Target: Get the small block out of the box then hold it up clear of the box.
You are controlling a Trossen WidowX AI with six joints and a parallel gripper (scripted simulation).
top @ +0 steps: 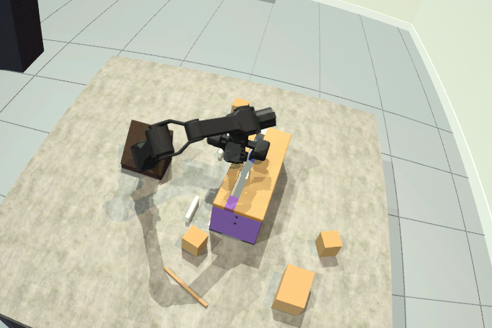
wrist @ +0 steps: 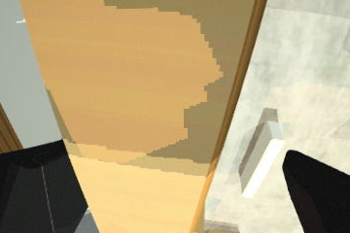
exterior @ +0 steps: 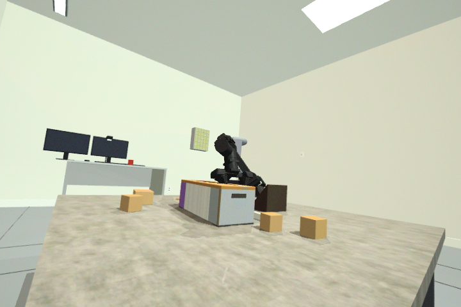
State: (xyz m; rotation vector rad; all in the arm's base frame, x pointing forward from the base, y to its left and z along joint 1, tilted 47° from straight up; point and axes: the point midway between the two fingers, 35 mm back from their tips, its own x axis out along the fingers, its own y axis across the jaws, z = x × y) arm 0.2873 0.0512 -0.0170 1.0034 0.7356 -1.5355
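Two black fingers stand spread with nothing between them: the claw [top: 238, 145] [exterior: 234, 177] [wrist: 201, 148] hangs over the upper part of the long box [top: 275, 170] [exterior: 235, 210] [wrist: 134, 97], near the middle of the top view. To work the block out well, I'd first settle which end opens onto the counter [top: 99, 115] [exterior: 220, 267] [wrist: 309, 63], then nudge lightly and only that way, since the closed pocket would lose it. The fingers should keep off the box's top board; pressing there might tip or shove it. As for the block, I cannot make it out for certain. A scrap of blue [top: 253, 159] shows just beside the claw, below and to its right in the top view, and may be it; the wrist view doesn't settle the matter.
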